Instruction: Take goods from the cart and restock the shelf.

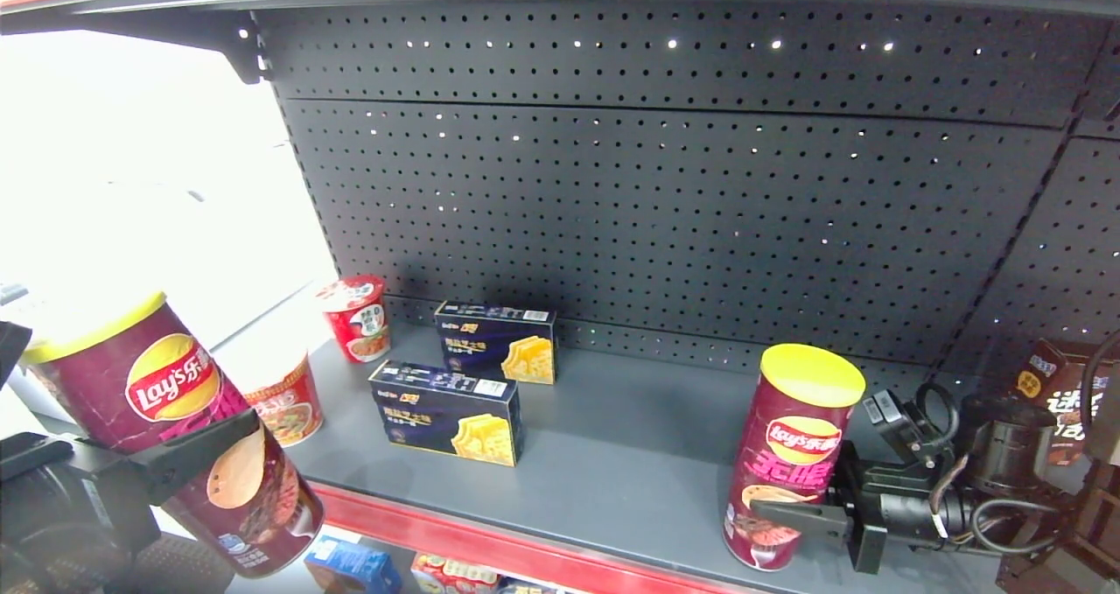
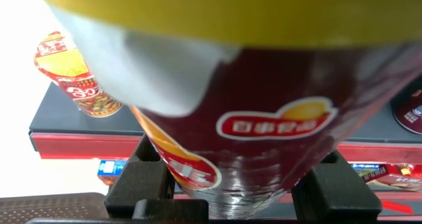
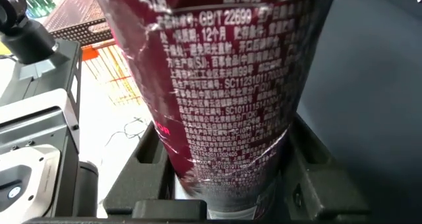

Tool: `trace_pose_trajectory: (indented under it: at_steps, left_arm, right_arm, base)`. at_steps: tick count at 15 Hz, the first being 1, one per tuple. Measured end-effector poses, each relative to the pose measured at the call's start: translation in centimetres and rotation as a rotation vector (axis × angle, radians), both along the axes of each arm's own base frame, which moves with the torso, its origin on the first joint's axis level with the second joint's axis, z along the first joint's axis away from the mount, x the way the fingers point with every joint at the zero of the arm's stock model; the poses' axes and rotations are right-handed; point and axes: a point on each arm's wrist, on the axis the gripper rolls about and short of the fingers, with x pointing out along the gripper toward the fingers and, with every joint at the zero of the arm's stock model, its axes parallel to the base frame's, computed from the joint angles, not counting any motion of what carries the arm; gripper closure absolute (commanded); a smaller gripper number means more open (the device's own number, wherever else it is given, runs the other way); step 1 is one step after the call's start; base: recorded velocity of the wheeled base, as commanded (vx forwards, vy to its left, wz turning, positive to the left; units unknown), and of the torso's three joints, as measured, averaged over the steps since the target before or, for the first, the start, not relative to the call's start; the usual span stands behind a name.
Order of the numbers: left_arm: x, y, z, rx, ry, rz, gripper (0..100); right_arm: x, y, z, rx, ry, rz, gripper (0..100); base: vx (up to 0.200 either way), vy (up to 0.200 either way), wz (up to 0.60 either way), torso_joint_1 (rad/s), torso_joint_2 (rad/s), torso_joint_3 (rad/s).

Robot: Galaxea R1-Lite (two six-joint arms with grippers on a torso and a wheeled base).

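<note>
At the far left, before the shelf's (image 1: 630, 436) front corner, the left arm comes in low from the view's edge. Its left pincer (image 1: 219, 463) is clamped round the lower half of the left can (image 1: 166, 393). One black finger (image 1: 203, 443) crosses the can's front, and the other is hidden behind it. In the left wrist view the left pincer (image 2: 237, 191) squeezes the can (image 2: 277, 118) from both sides. This can is maroon with a yellow lid and tilts, lid end up and to the left. Its base hangs lower than the shelf's red edge.

Just behind it, a front cup (image 1: 284, 401) stands half hidden at the shelf's left end, with a back cup (image 1: 357, 317) farther in. Two dark boxes follow, the near box (image 1: 451, 410) and the far box (image 1: 499, 342) behind it.

Toward the right, the right can (image 1: 801, 419) stands upright near the front edge. It is also maroon with a yellow lid. The right arm lies level along the shelf from the right, and its right pincer (image 1: 770, 524) grips the can low on its body. The right wrist view shows the right pincer (image 3: 231, 178) pressed on both sides of the can (image 3: 224, 85), whose printed back faces the camera. Whether the can's base bears fully on the board cannot be made out. A dark pack (image 1: 1054, 384) beyond the arm is cut off by the arm and the view's edge.
</note>
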Motion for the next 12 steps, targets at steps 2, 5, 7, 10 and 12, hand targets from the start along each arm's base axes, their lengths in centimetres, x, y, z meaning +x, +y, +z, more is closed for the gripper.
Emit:
trace_pose_trajectory:
  at_steps: [2, 5, 7, 10, 12]
  left_arm:
    - [-0.01, 0.0, -0.02, 0.0, 0.0, 0.0, 100]
    - [-0.01, 0.01, -0.04, 0.0, 0.001, 0.001, 100]
    - [-0.01, 0.01, -0.05, 0.0, 0.001, 0.0, 100]
    - [-0.03, 0.01, -0.1, 0.0, 0.003, 0.001, 100]
    - [-0.03, 0.0, -0.09, 0.0, 0.003, 0.0, 100]
  right_arm:
    - [0.08, -0.01, -0.17, -0.001, 0.003, -0.002, 100]
    - [0.13, -0.04, -0.33, -0.003, 0.01, -0.005, 0]
    - [0.12, -0.03, -0.33, -0.003, 0.011, -0.004, 0]
    - [0.02, -0.05, 0.02, 0.0, -0.001, -0.003, 0]
    - [-0.08, -0.12, 0.5, 0.003, -0.018, -0.005, 0]
  base:
    - [0.0, 0.0, 0.0, 0.0, 0.0, 0.0]
    - [0.0, 0.0, 0.0, 0.0, 0.0, 0.0]
    - [0.0, 0.0, 0.0, 0.0, 0.0, 0.0]
    - [0.0, 0.0, 0.0, 0.0, 0.0, 0.0]
    - [0.0, 0.0, 0.0, 0.0, 0.0, 0.0]
